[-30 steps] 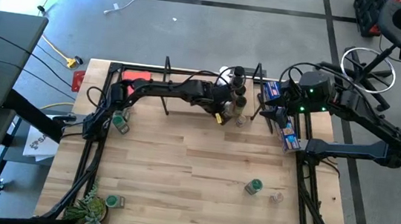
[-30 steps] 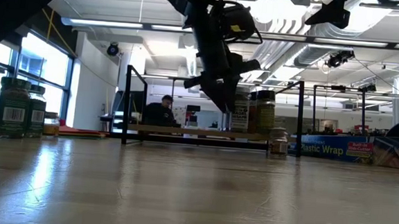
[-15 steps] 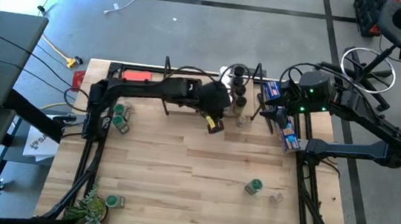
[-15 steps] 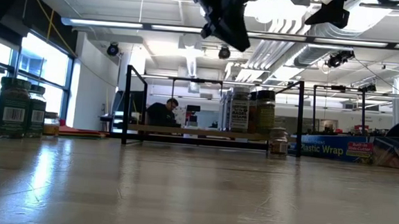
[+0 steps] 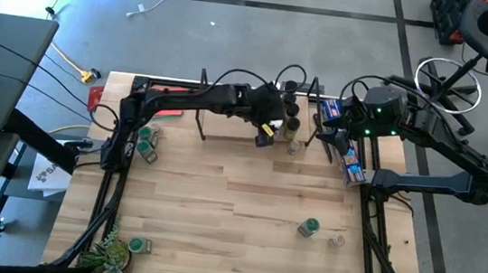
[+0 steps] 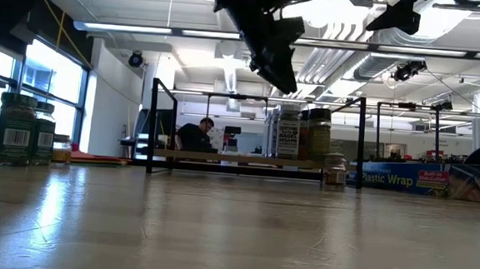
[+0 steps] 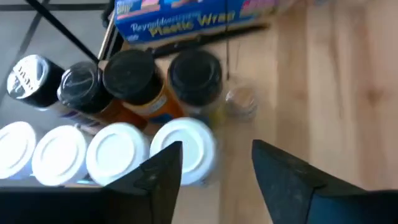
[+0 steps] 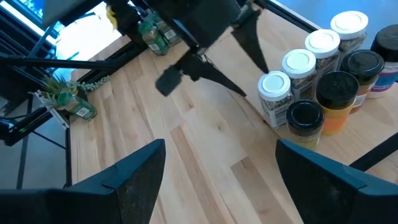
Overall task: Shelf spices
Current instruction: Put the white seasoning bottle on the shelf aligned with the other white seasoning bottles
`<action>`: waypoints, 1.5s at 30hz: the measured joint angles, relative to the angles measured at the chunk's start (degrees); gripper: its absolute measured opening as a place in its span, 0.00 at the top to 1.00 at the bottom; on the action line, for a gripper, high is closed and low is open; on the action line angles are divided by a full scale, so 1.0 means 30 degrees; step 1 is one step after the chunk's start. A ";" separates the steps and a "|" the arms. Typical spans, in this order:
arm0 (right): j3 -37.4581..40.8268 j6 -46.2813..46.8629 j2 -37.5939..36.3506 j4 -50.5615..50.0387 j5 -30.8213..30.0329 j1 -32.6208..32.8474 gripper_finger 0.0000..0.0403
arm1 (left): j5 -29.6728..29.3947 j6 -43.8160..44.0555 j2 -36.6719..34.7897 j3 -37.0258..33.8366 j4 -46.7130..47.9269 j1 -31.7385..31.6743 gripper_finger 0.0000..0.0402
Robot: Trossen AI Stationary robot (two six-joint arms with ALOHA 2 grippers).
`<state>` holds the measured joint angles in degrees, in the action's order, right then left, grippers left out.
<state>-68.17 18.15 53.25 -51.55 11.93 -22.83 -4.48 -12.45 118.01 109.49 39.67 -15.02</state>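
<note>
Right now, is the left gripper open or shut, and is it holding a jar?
Open and empty: the left gripper shows bare wood between its fingers, above the white-lidded jar at the row's end.

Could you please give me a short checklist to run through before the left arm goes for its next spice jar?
1. Left gripper empty, fingers apart: ok.
2. Left gripper clear of the shelved jars: ok; in the low view it hangs above the shelf, touching nothing.
3. Shelved jars upright: ok; the white-lidded jars and black-lidded jars stand in two tight rows.
4. Next jar reachable: ok; a green-lidded jar stands alone on the open table.
5. Right gripper out of the way: ok; open, waiting beside the shelf's end near the blue packet.
6. Free room left on the shelf: cannot tell.
</note>
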 joint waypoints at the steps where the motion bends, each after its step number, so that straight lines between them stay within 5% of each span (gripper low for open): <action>1: 0.0002 0.0005 -0.0002 -0.0003 0.0003 0.0000 0.25 | -0.0269 -0.0451 0.0149 0.0000 -0.0089 -0.0009 0.51; 13: 0.0002 0.0811 0.0000 0.0009 -0.0038 0.0007 0.25 | -0.0475 -0.2793 0.1107 0.0000 -0.0543 0.0012 0.54; 28: -0.0005 0.0833 0.0000 0.0038 -0.0031 0.0002 0.25 | -0.1858 -0.0924 0.1248 0.0051 0.0260 0.0532 0.70; 45: -0.0005 0.0810 0.0000 0.0052 0.0006 0.0007 0.25 | -0.3209 -0.0533 0.1284 0.0015 0.0260 0.0471 0.71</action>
<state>-68.18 20.58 53.25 -51.40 11.95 -22.81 -14.10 -14.05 121.86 109.54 40.45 -13.61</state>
